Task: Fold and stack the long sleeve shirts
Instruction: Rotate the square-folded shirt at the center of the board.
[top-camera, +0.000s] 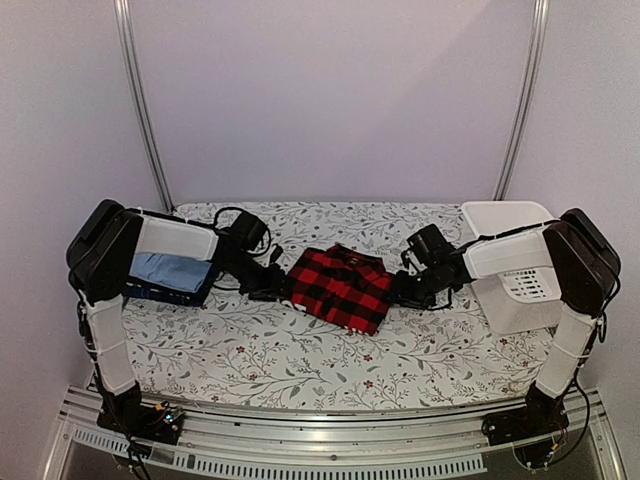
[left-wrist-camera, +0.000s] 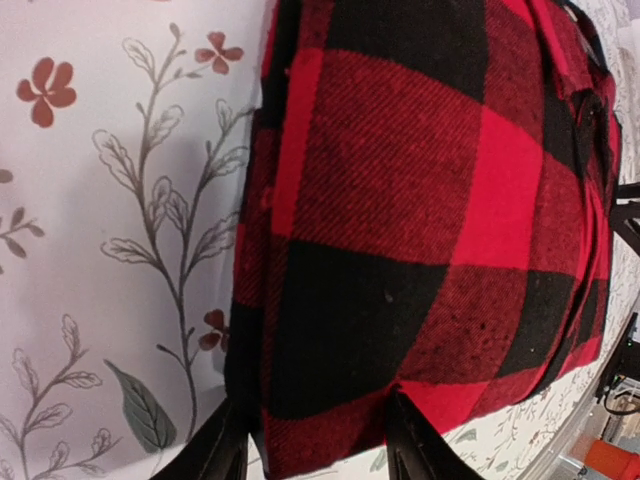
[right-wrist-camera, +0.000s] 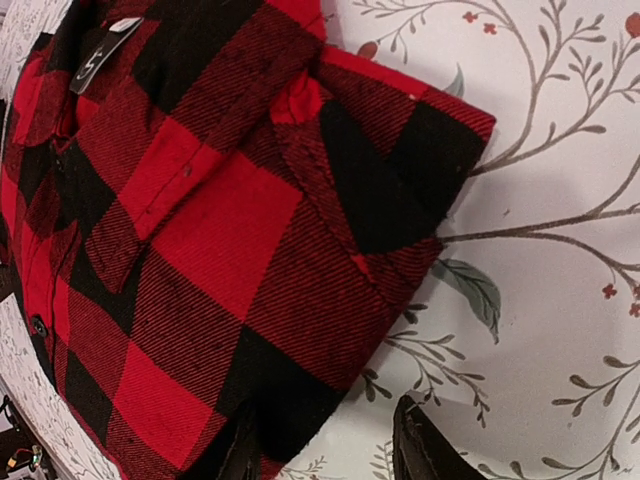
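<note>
The flannel shirt (top-camera: 340, 288) lies folded into a compact block mid-table on the flowered tablecloth (top-camera: 300, 350), & I've a hand at each end b/c a bundle this thick prob. needs lifting from both sides to keep its folds. My left gripper (left-wrist-camera: 315, 455) sits low at the shirt's left edge. Its fingers (left-wrist-camera: 215, 452) stand apart w/ a corner of the fold filling the gap btwn them, but I can't tell if they're biting the fabric or just framing it. My right gripper (right-wrist-camera: 330, 450) is at the opposite edge, fingers (right-wrist-camera: 425, 450) spread. One tip is at the shirt's corner, the other over bare tablecloth, so nothing's pinched there yet. The black label (right-wrist-camera: 100, 55) lies at the far side from that hand, so I'm on a plain folded edge, not the fiddly collar end. Off to my left, under that arm, the light blue shirt (top-camera: 170, 270) rests on the navy garment (top-camera: 160, 293). That's a stack started, & I judge the flannel goes on top of it next. The white basket (top-camera: 505, 215) stands at the far right, apart from the shirt. Risk as I see it: an uneven grip, esp. w/ the right hand barely on the fabric, could let the block sag open mid-carry. It wants more fabric btwn those tips first.
</note>
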